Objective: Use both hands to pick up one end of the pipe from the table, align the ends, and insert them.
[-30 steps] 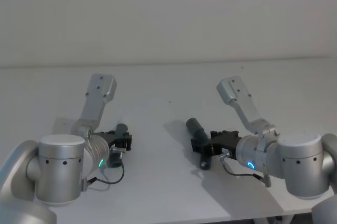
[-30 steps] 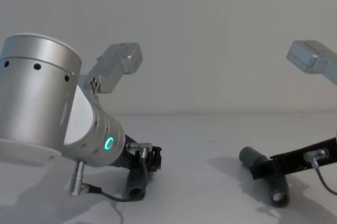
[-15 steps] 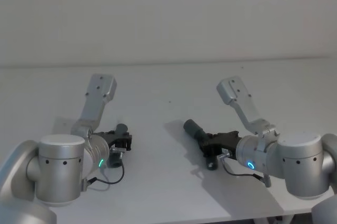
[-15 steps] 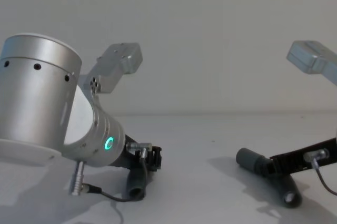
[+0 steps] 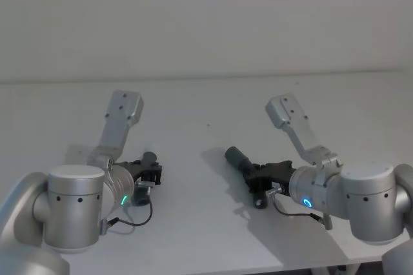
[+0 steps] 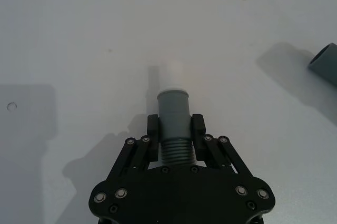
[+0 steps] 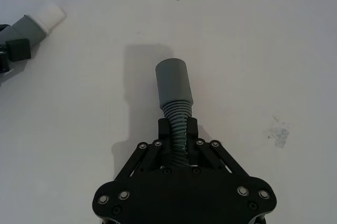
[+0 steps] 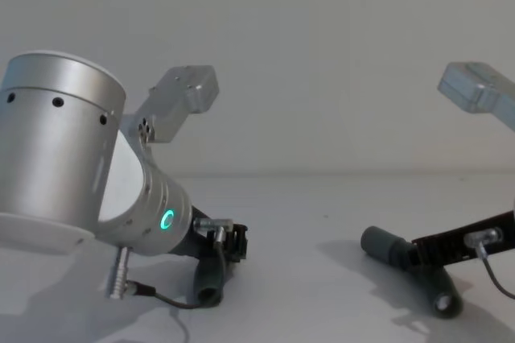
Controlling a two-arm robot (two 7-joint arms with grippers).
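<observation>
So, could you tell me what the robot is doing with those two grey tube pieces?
The left gripper is shut on the smooth grey collar of the white-tipped pipe piece, and the right gripper is shut on the ribs of the grey-cuffed pipe piece. Both are held low at the white table, well apart, so the ends are not yet aligned or joined.

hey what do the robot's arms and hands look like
The left arm and right arm are silver cylinders, each with a glowing wrist ring: green left, bluish right. The left hand and right hand are black, two-fingered, with silver screws. A black cable loops off the left wrist.
</observation>
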